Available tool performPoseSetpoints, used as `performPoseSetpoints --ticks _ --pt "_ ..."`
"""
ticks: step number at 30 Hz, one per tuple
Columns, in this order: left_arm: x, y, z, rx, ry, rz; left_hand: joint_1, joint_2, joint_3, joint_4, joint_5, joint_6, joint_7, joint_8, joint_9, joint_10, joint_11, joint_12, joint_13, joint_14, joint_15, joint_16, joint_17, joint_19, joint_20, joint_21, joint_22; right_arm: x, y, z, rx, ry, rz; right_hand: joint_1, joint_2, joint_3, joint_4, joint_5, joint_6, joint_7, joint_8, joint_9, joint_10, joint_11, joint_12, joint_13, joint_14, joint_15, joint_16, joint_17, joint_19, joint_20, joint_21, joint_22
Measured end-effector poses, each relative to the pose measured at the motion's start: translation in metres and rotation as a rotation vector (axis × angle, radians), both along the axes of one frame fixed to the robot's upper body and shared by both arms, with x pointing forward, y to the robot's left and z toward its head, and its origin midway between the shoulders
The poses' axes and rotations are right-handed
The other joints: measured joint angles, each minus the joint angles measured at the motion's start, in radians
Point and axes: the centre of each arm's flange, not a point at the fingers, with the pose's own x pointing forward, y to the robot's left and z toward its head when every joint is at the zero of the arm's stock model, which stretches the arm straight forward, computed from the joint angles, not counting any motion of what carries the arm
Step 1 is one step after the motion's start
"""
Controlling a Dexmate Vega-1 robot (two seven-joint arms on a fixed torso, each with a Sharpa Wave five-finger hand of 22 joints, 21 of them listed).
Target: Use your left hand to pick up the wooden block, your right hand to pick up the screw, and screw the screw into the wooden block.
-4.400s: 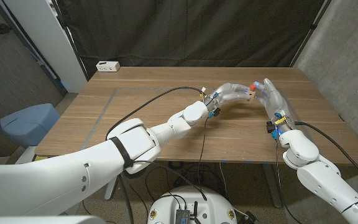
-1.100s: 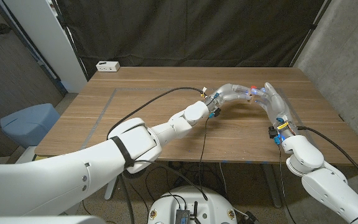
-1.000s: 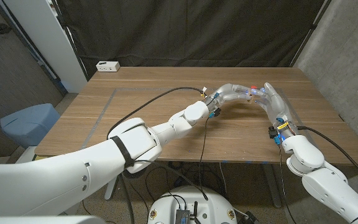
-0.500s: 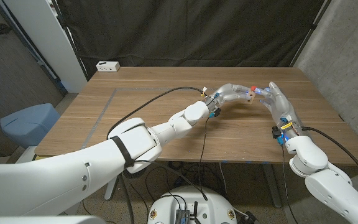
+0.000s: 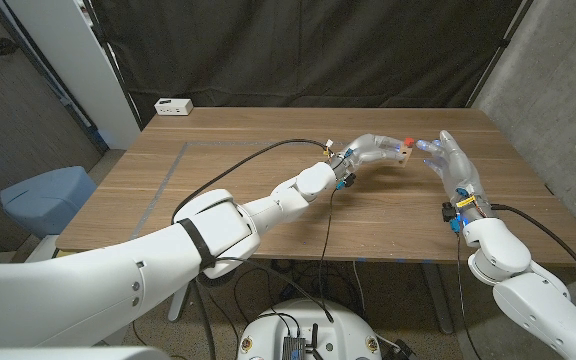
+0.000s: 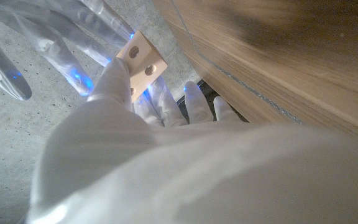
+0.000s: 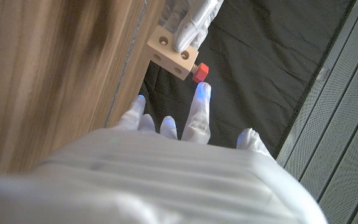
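While your left hand (image 5: 373, 152) holds the wooden block (image 5: 401, 153) up over the table (image 5: 218, 190), the red screw (image 5: 409, 143) sits in it, and your right hand (image 5: 454, 160) is spread wide beside it, holding nothing.

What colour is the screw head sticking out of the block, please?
Red; the screw in the block shows best in the right wrist view.

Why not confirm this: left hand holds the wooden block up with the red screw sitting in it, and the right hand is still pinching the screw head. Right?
Not quite. The right hand has let go; its fingers are spread, just off the red screw, as the head view shows. The left hand does hold the wooden block with the screw in it.
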Motion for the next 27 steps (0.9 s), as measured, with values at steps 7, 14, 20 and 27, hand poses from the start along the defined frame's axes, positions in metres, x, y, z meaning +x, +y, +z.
performPoseSetpoints --ticks 7,14,20,27 --pt "0.0 0.0 0.001 0.002 -0.001 -0.001 0.0 0.0 0.0 0.0 0.0 0.0 0.0 0.0 0.0 0.0 0.0 0.0 0.0 0.0 0.0 0.0 0.0 0.002 -0.002 0.0 0.0 0.002 -0.003 0.001 0.005 0.002 -0.01 0.0 0.0 0.004 -0.004 0.0 -0.039 -0.003 -0.02 0.0 -0.012 0.012 -0.008 0.0 0.0 0.0 0.0 0.0 0.005 0.005 0.0 0.0" --pt "0.0 0.0 0.001 0.004 0.0 -0.001 0.0 0.0 0.0 0.0 0.003 0.0 0.0 0.0 0.0 0.0 0.0 0.0 0.0 0.0 0.0 0.0 0.0 0.005 -0.005 0.0 0.0 0.006 -0.004 0.002 0.003 0.008 -0.005 0.0 0.0 0.004 -0.004 0.0 -0.121 -0.016 -0.036 0.003 -0.053 0.023 -0.016 0.0 -0.017 0.016 -0.008 0.001 -0.001 -0.001 0.0 0.0" --pt "0.0 0.0 0.001 0.005 0.0 -0.001 0.0 0.0 0.0 0.0 0.003 0.0 0.0 0.0 0.0 0.0 0.0 0.0 0.0 0.0 0.0 0.0 0.0 0.005 -0.005 0.0 0.0 0.009 -0.004 0.003 -0.006 0.019 0.015 -0.012 -0.012 0.001 -0.001 0.0 -0.185 -0.017 -0.04 0.003 -0.093 0.028 -0.016 0.002 -0.044 0.021 -0.015 0.003 -0.021 -0.005 -0.005 0.0" --pt "0.001 0.001 0.001 0.005 0.0 0.0 0.0 0.0 0.0 0.0 0.003 0.0 0.0 0.0 0.0 0.0 0.0 0.0 0.0 0.0 0.0 0.0 0.0 0.005 -0.005 0.0 0.0 0.013 -0.003 0.004 -0.017 0.03 0.037 -0.033 -0.017 -0.004 0.004 0.0 -0.265 -0.015 -0.04 0.003 -0.136 0.034 -0.019 0.002 -0.077 0.025 -0.02 0.007 -0.048 -0.004 -0.005 0.0"
